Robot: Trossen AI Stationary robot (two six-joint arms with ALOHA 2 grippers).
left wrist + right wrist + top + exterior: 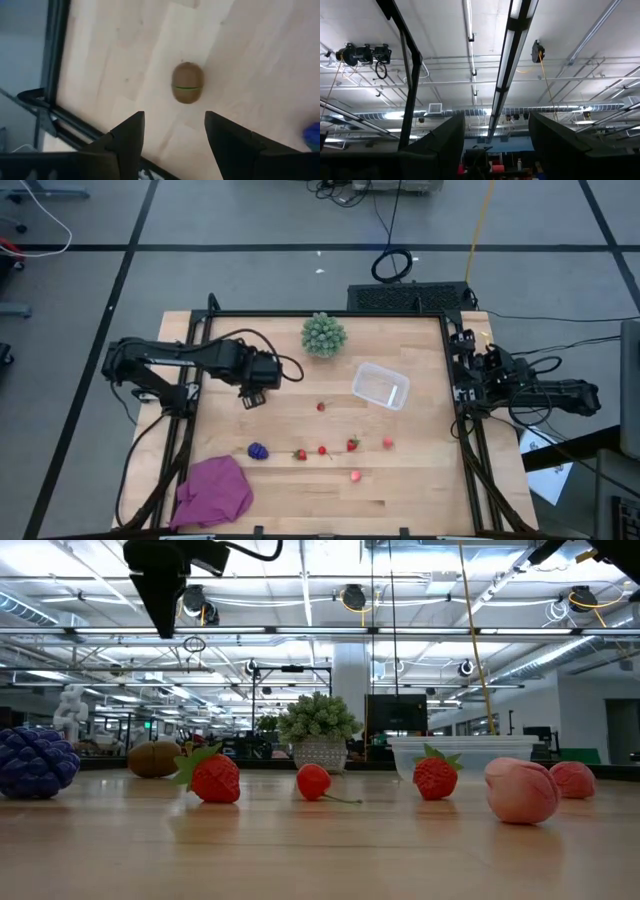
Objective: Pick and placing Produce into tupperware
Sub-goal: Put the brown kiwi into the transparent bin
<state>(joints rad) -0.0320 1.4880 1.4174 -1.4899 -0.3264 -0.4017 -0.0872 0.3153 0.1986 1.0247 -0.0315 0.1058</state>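
Observation:
The brown kiwi [188, 82] lies on the wooden table, and my left gripper [175, 130] hangs open above it, pointing steeply down and touching nothing. In the high view that gripper [252, 394] hides the kiwi. A purple grape cluster [258, 450], strawberries [300, 454] [352, 444], cherries [322, 450] and two pink pieces [387, 442] lie scattered on the table's near half. The clear tupperware [381, 385] stands at the far right. My right gripper [495, 135] waits open at the table's right edge [478, 365], pointing up at the ceiling.
A green spiky ball [324, 335] stands in a pot at the far edge. A magenta cloth [213, 492] lies at the near left corner. A black frame [330, 314] runs round the table. A small red fruit lies between the left gripper and the tupperware.

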